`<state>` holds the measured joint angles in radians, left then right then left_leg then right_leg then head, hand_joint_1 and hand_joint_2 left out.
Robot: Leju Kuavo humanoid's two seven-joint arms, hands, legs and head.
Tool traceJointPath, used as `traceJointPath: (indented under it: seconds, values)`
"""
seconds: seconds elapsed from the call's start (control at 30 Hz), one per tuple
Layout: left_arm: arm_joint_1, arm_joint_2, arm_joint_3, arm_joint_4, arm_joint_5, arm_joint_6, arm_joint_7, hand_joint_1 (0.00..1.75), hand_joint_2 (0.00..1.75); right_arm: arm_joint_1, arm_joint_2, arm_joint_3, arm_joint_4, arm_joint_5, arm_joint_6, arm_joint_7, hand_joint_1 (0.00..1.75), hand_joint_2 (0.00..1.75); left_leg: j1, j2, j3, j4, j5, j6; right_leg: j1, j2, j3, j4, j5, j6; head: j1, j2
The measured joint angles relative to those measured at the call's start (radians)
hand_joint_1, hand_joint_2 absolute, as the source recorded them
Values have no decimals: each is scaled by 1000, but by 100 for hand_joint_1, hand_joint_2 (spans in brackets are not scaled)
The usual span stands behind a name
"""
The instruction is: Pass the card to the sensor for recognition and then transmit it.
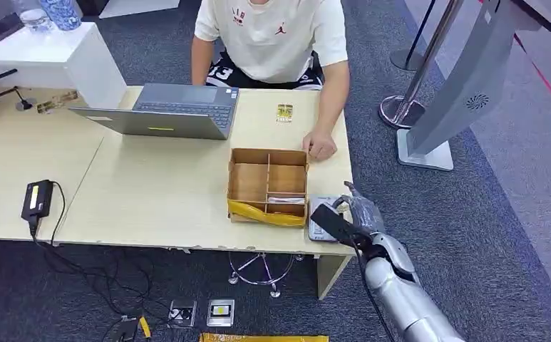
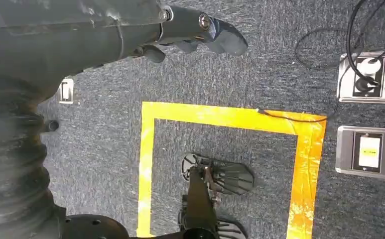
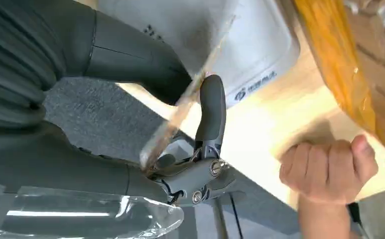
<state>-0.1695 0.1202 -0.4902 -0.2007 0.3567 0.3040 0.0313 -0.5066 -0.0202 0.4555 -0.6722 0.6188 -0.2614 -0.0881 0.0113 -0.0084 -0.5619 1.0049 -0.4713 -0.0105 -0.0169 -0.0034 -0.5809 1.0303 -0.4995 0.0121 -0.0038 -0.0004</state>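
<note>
My right hand [image 1: 361, 212] hovers over the table's front right corner, just above the grey-white sensor [image 1: 316, 234]. In the right wrist view the hand [image 3: 145, 64] pinches a thin card [image 3: 180, 112], seen edge-on, between its thumb and a dark finger [image 3: 211, 112]. The sensor [image 3: 252, 55] lies right behind the card there. My left hand [image 2: 180, 30] hangs over the carpet, fingers loosely extended, holding nothing.
A cardboard divider box [image 1: 269, 184] stands beside the sensor. A person sits across the table with a fist [image 1: 320, 146] resting near the box. A laptop [image 1: 165, 110], a small card [image 1: 284, 112] and a power adapter [image 1: 37, 198] lie on the table [image 1: 151, 192]. A stanchion base [image 1: 400, 110] stands to the right.
</note>
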Motion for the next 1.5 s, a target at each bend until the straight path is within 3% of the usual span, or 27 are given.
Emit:
traceJointPath:
  seconds: [0.2, 0.4, 0.6, 0.73, 0.9, 0.97, 1.07, 1.33, 1.5]
  values:
    - [0, 0, 0, 0, 3, 18, -10, 0, 175, -92, -13, -8, -2, -25, -103, -33, 175, 175, 0, 1, 0, 0, 0, 0, 0, 1, -1, 0, 1, 0, 0, 0]
    - [0, 0, 0, 0, 3, 29, -21, 0, 175, -196, -35, -51, -33, -38, -138, -67, 175, 175, 0, 1, 0, 0, 1, 0, 0, 1, -1, 0, 2, -1, 0, 0]
    - [-3, -1, 0, 0, -8, 42, -32, 0, 175, -322, -59, -125, -92, -54, -316, -189, 175, 175, 0, 2, 0, 1, 1, 0, -1, 2, -2, 0, 3, 0, -1, 0]
    - [-9, -2, 0, 0, -12, 42, -32, 0, 175, -427, -65, -172, -100, -75, -315, -240, 175, 175, 0, 2, 0, 1, 1, 0, 0, 3, -1, 0, 3, 0, 0, 0]
    - [-19, -5, 0, 0, -12, 39, -32, 0, 175, -535, -55, -193, -88, -68, -246, -265, 175, 175, 0, 3, 0, 0, 1, 0, 0, 3, -1, 0, 3, -1, 0, 0]
    - [-26, -6, 0, 0, -14, 34, -32, 0, 175, -568, -38, -193, -65, -35, -195, -241, 175, 175, 0, 3, 0, 0, 1, 0, 0, 3, -1, 0, 3, -1, 0, 0]
    - [-38, -8, 0, 0, -22, 19, -13, 0, 175, -602, -13, -187, -11, -1, -62, -153, 175, 175, 1, 3, 0, 0, 1, 0, 1, 2, -1, 0, 3, -1, 0, 0]
    - [-58, -11, 0, 0, -10, 21, -3, 0, 175, -634, 23, -93, 162, 227, 64, 51, 175, 175, 0, 2, -1, 1, 2, 0, 0, 2, -1, 0, 3, -1, 0, 0]
    - [-53, -15, 0, 0, 15, 67, -54, 0, 175, -646, 8, -25, 230, 357, 95, 119, 175, 175, 0, 2, -1, 1, 2, 0, 0, 2, -2, 0, 3, -1, 0, 0]
